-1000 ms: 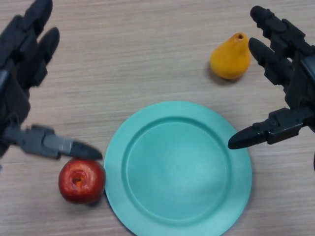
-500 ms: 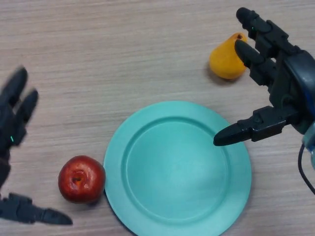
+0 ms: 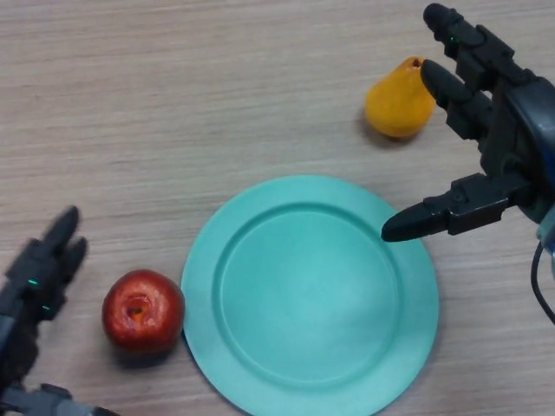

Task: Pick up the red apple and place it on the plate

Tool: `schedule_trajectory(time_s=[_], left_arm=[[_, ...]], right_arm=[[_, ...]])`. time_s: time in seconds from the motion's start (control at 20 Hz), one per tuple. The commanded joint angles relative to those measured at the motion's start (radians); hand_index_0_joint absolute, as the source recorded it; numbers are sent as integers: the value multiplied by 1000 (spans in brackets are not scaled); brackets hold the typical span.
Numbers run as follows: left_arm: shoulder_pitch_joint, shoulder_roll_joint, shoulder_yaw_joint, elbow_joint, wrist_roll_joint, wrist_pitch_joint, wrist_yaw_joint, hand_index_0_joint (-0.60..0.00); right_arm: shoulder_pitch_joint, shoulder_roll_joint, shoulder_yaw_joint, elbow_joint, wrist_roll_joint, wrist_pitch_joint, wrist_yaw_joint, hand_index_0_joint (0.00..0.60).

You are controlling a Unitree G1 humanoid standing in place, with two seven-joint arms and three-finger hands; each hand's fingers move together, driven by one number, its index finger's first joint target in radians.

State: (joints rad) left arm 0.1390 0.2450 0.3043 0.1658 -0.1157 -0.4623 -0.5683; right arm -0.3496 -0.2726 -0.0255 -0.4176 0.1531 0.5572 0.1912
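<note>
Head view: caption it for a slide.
Red apple beside empty teal plate, both robot hands open, none touching it.

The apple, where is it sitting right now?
In the head view the apple lies on the table at lower left, just off the plate's left rim, with the left hand open beside it, not touching.

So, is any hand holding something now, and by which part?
Nothing is held. The left hand is open beside the red apple, apart from it; the right hand is open near the pear.
</note>
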Motion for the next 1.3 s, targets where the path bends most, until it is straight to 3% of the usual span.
schedule_trajectory(time_s=[0.05, 0.1, 0.15, 0.2, 0.25, 0.3, 0.45, 0.55, 0.85, 0.95, 1.05, 1.2, 1.3], left_arm=[[-35, 63, 27, 48, 3, -223, 68, 0], [-45, 68, 20, 72, 8, -239, 78, -149], [-55, 72, 12, 98, 17, -258, 89, -251], [-88, 90, -10, 187, 80, -329, 137, -400], [-116, 106, -30, 260, 134, -381, 183, -501], [-177, 130, -80, 386, 196, -438, 277, -600], [-200, 133, -122, 388, 99, -390, 264, -600], [-190, 139, -107, 321, 55, -319, 244, -600], [-163, 196, 8, 93, 79, -237, 227, -600], [-164, 174, 30, -67, 19, -136, 215, -600], [-178, 139, -18, -166, 53, -63, 216, -600], [-206, 65, -174, -262, 76, 109, 192, -600], [-230, 32, -257, -246, 165, 133, 204, -600]], right_arm=[[-50, -44, -68, -46, 6, -164, -21, 0], [-50, -45, -68, -46, 3, -162, -21, 0], [-50, -47, -68, -46, 1, -158, -21, 0], [-48, -50, -68, -47, -10, -153, -19, 0], [-46, -53, -69, -47, -20, -149, -15, 0], [-40, -58, -76, -44, -40, -147, -9, 0], [-38, -64, -68, -46, -73, -139, -2, 0], [-40, -61, -69, -59, -84, -114, 15, 0], [-34, -51, -74, -116, -64, -58, -13, 0], [-27, -52, -67, -140, -68, -35, -12, 0], [-28, -53, -71, -154, -67, -19, -9, 0], [-19, -53, -81, -177, -49, -8, -11, 0], [-12, -54, -91, -188, -35, -13, -25, 0]])
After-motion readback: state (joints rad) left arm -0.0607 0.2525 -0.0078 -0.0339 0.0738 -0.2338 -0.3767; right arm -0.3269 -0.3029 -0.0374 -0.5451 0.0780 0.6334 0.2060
